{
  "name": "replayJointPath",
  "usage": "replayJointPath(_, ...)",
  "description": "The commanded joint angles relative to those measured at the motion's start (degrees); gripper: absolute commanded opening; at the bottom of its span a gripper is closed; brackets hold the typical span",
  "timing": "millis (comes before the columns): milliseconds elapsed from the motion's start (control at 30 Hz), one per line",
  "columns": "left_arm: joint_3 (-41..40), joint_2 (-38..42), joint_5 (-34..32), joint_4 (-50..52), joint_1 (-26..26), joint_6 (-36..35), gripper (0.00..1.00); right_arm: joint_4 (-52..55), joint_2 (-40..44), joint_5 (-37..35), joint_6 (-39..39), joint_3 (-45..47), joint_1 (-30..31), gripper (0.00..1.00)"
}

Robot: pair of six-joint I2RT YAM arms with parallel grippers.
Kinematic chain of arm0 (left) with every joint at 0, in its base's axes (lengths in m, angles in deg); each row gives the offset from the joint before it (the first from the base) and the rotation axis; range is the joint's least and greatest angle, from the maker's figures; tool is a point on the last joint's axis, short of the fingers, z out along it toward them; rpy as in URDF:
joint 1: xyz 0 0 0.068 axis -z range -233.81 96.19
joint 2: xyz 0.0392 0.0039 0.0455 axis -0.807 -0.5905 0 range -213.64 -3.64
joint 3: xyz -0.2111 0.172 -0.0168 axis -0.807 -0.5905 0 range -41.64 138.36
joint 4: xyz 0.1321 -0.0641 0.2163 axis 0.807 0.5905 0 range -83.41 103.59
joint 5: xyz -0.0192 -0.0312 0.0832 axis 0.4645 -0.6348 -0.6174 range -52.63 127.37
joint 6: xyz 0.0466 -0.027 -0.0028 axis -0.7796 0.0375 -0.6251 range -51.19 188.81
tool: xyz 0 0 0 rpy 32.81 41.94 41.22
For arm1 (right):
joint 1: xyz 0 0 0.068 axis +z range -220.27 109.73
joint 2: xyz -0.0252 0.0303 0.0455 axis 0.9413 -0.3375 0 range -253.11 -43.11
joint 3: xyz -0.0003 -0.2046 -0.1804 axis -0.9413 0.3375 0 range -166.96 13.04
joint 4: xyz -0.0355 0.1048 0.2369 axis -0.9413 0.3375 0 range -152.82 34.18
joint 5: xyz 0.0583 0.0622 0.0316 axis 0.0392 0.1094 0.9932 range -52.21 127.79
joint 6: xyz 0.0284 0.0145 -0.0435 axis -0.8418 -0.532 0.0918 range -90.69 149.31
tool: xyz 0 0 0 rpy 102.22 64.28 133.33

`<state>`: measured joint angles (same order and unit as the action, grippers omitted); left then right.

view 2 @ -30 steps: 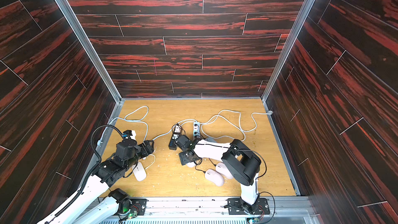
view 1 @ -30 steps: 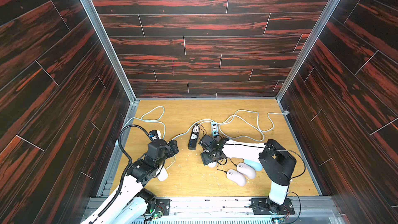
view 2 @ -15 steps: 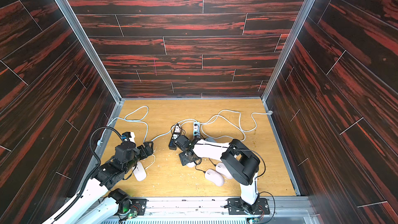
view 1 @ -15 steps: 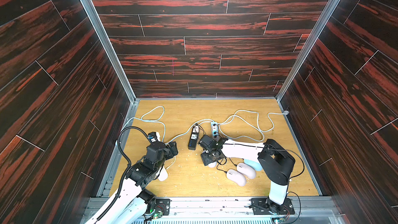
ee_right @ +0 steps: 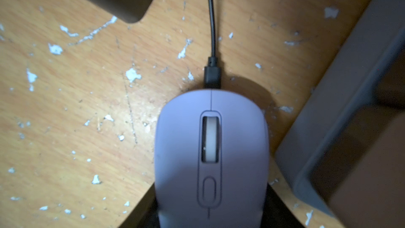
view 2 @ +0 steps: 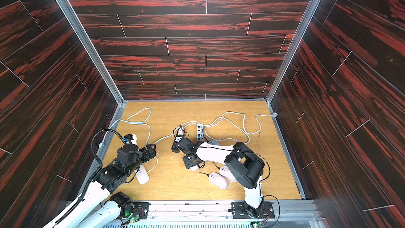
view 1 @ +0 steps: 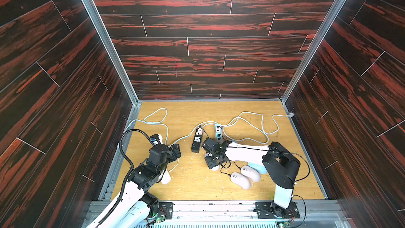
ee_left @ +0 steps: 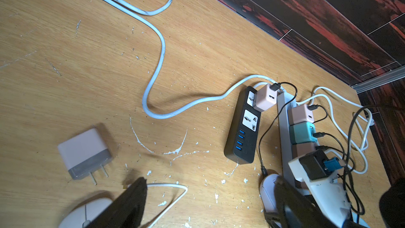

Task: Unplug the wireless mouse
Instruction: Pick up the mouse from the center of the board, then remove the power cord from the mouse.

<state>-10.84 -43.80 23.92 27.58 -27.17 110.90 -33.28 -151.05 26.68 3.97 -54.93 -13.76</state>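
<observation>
The wireless mouse (ee_right: 211, 150), pale lilac with a scroll wheel, lies flat on the wooden table (ee_right: 76, 106). A black cable plug (ee_right: 212, 76) sits in its nose. My right gripper (ee_right: 210, 211) reaches over it from behind, and its dark fingers press against both sides of the mouse body. Both top views show only a sliver of this mouse (view 1: 215, 167) (view 2: 194, 168) under the right gripper (view 1: 213, 163) (view 2: 191, 163). My left gripper (view 1: 176, 150) (view 2: 151, 150) (ee_left: 210, 207) hovers open and holds nothing, well to the left of the mouse (ee_left: 268, 190).
A black power strip (view 1: 196, 142) (ee_left: 243, 128) and a grey one (view 1: 217, 130) with cube chargers lie just beyond the mouse. Two pale mice (view 1: 240, 180) and a blue one (view 1: 257, 167) lie beside the right arm. A white mouse (view 1: 165, 177) and a loose pink charger (ee_left: 84, 153) lie by the left arm.
The right jaws have narrowed onto the sides of the mouse. The left gripper has drawn back slightly and stays wide open.
</observation>
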Motion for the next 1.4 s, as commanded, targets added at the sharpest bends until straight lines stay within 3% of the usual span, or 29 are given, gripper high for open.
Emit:
replayJointPath(0,0.05,-0.57,0.33,0.37,-0.22,0.87,0.92,-0.86,2.09,1.56,0.55,1.45,0.44,0.57)
replayJointPath(433,-0.57,-7.81,15.64,-12.63,-0.04,6.99,0.93,-19.38,18.75,4.2,4.09,16.16,0.69,0.33)
replayJointPath(633,-1.76,-12.44,19.96,-22.55,1.12,11.49,0.8,-24.76,22.69,4.49,5.47,20.15,1.31,0.28)
replayJointPath(1167,-1.08,-23.23,19.64,-31.36,8.35,14.68,0.6,-26.18,24.36,2.34,6.36,21.36,4.89,0.23)
replayJointPath(1367,0.02,-27.58,18.98,-32.45,9.04,15.8,0.48,-26.04,24.52,1.89,6.38,21.35,5.63,0.23)
